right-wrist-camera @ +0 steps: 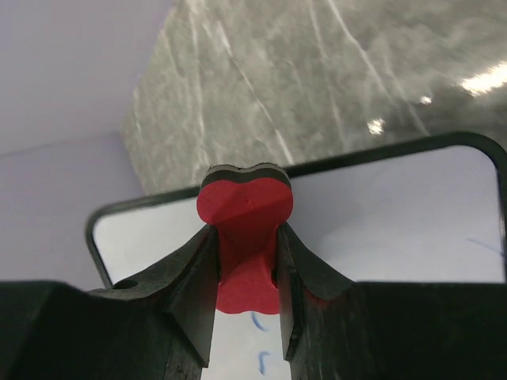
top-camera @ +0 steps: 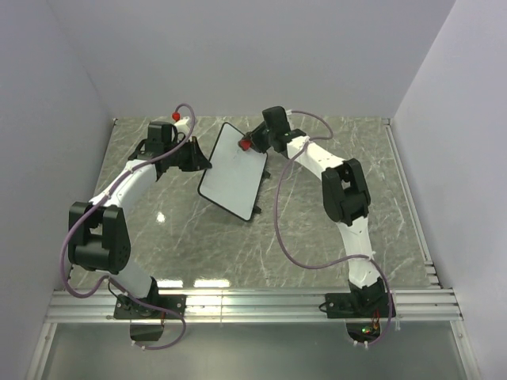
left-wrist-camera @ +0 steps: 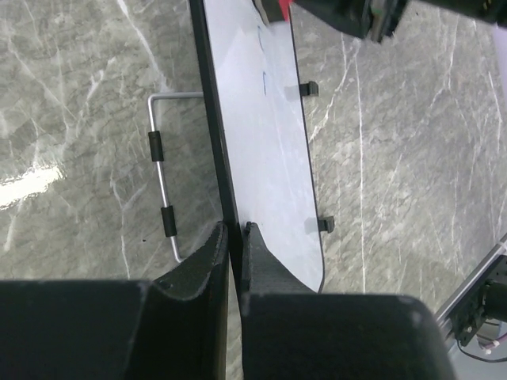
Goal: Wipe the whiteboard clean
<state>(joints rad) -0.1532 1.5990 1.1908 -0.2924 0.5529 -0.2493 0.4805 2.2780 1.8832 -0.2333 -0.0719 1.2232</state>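
The whiteboard (top-camera: 233,170) is a white board with a black rim, held tilted near the table's back centre. My left gripper (top-camera: 194,156) is shut on its left edge; in the left wrist view the fingers (left-wrist-camera: 234,237) pinch the black rim of the board (left-wrist-camera: 261,134). My right gripper (top-camera: 252,142) is shut on the red bone-shaped eraser (top-camera: 245,144) at the board's top right. In the right wrist view the eraser (right-wrist-camera: 244,237) rests against the board (right-wrist-camera: 396,222), with faint blue marks (right-wrist-camera: 257,321) just below it.
A bent wire stand (left-wrist-camera: 162,186) with black sleeves sticks out from the back of the board. Small black tabs (left-wrist-camera: 311,89) stick out of the board's right edge. Grey walls close in the table on three sides.
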